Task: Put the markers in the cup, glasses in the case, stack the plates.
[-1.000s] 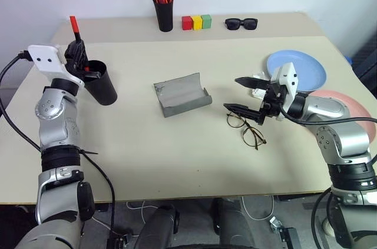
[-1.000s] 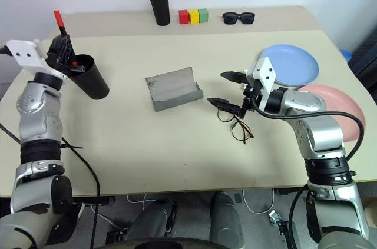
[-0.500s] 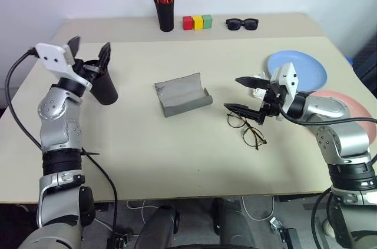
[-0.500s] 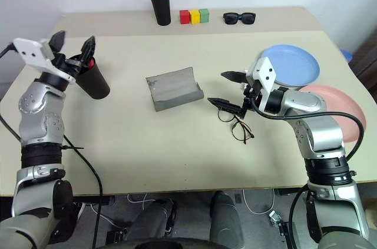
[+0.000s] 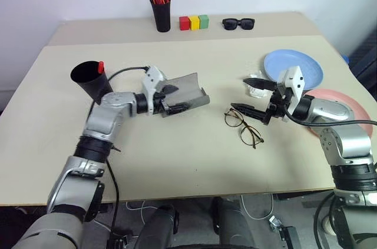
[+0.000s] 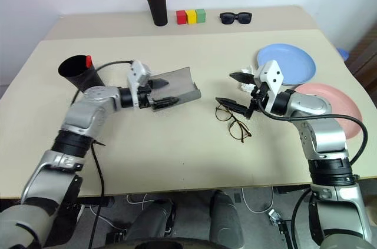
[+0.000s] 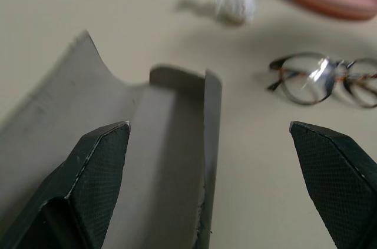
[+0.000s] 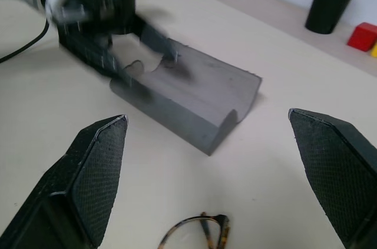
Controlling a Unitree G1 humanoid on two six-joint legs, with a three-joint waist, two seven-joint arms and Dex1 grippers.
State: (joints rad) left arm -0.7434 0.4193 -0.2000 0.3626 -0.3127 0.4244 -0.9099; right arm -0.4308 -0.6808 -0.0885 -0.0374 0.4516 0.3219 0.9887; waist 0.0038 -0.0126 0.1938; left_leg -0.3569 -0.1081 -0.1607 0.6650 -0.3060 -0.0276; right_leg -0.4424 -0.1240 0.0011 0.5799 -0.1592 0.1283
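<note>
- Left eye view: the left gripper [image 5: 174,98] is wide open at the near end of the grey case [image 5: 187,91], which lies open in the middle of the table [image 5: 177,155]. It holds nothing. The black cup [image 5: 88,78] stands far left with a red marker [image 5: 101,67] tip poking out.
- Right eye view: the right gripper [image 6: 237,91] is wide open and empty, just above the glasses [image 6: 231,122]. The blue plate [image 6: 288,63] and pink plate [image 6: 336,99] sit side by side, not stacked.
- Left wrist view: the fingers [image 7: 97,160] are spread, one over the case, glasses beyond.
- Right wrist view: the spread fingers [image 8: 94,166] face the case.
</note>
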